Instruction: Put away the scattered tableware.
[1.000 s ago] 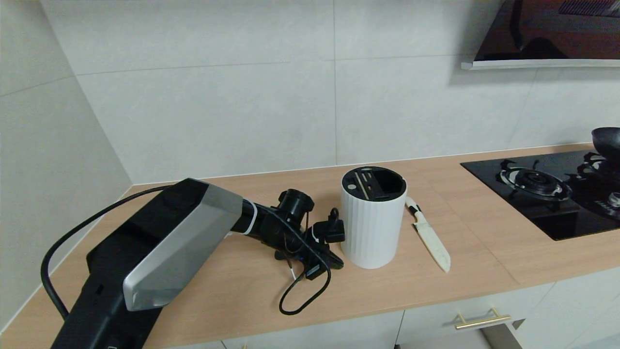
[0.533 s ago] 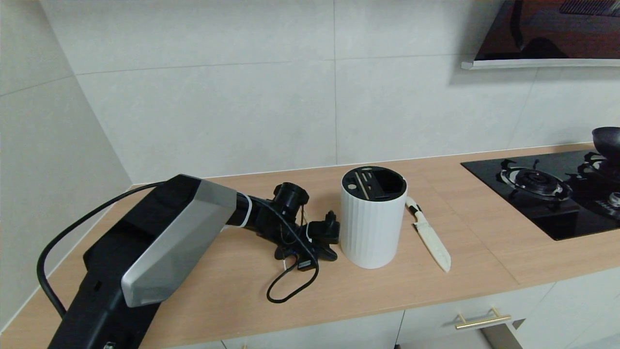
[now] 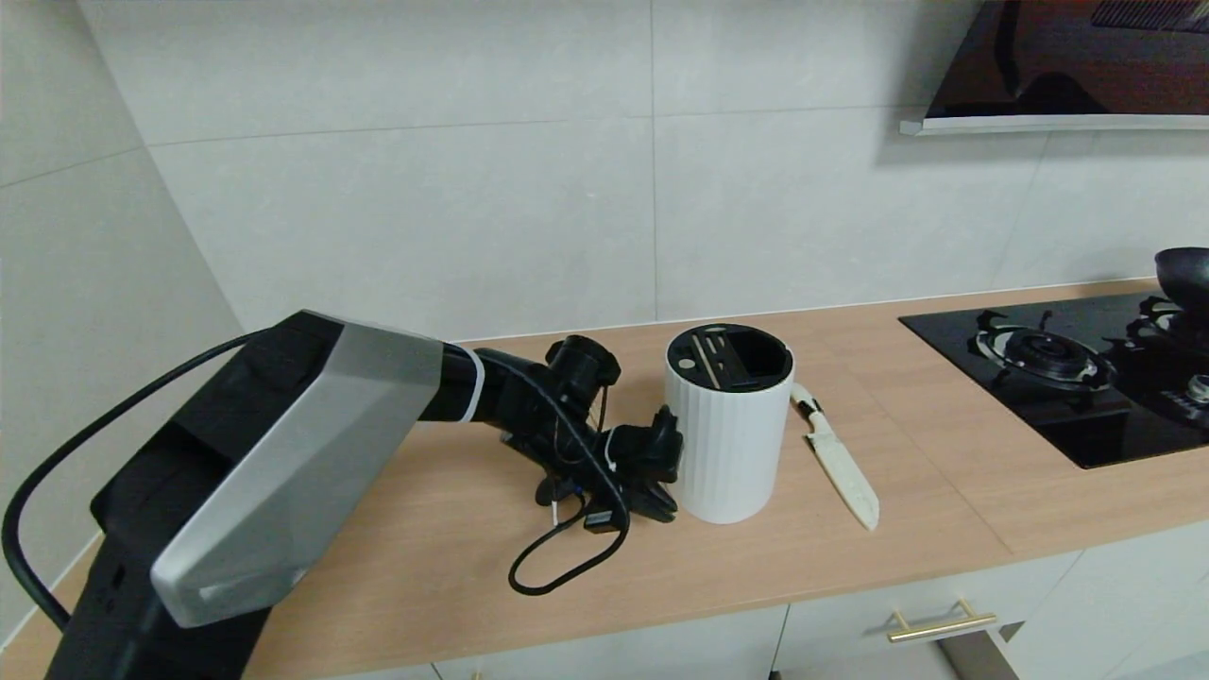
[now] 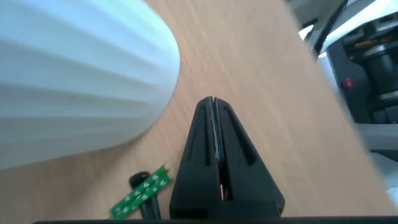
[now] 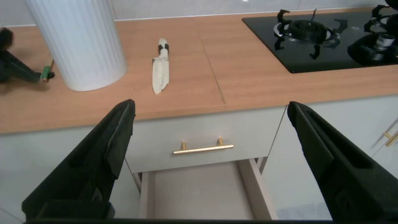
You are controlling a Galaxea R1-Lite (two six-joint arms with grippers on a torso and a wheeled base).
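well, my left gripper (image 4: 211, 112) is pressed together, left of the white holder (image 3: 727, 444) mid frame. the knife (image 3: 836, 458) lies flat right of it, so i should reach slowly with the spread right gripper (image 5: 210, 109).

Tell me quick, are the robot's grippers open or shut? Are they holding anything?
Left gripper: shut, holding nothing.
Right gripper: open, holding nothing.

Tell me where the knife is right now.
In the head view, the knife lies flat on the wooden counter, just right of the white holder, between it and the stove.
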